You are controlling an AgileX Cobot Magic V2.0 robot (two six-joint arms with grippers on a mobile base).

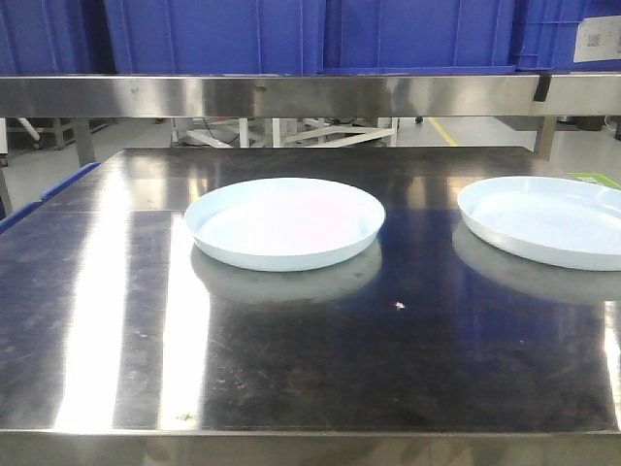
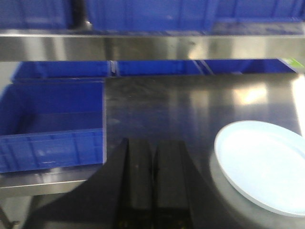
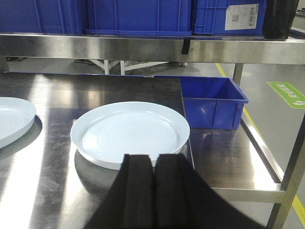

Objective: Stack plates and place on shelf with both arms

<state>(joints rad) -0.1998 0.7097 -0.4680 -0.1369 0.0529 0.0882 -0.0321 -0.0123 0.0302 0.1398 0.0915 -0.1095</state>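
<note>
The left gripper (image 2: 152, 191) is shown with its black fingers pressed together, nothing held. The right gripper (image 3: 153, 191) is likewise closed and seen just before the near rim of the right plate (image 3: 129, 133). A white label (image 3: 241, 16) with a QR code is borne by a blue crate (image 3: 138, 14) on the upper shelf (image 3: 143, 47); its print cannot be read, nor can the writing on the green floor marking (image 3: 286, 93). A right blue bin (image 3: 214, 102) is seen beside the table's right end and a left blue bin (image 2: 50, 126) at its left end. Both plates — pale blue, round, shallow-rimmed — lie apart on the steel table (image 1: 310, 359), with the left plate (image 1: 284, 223) near centre.
</note>
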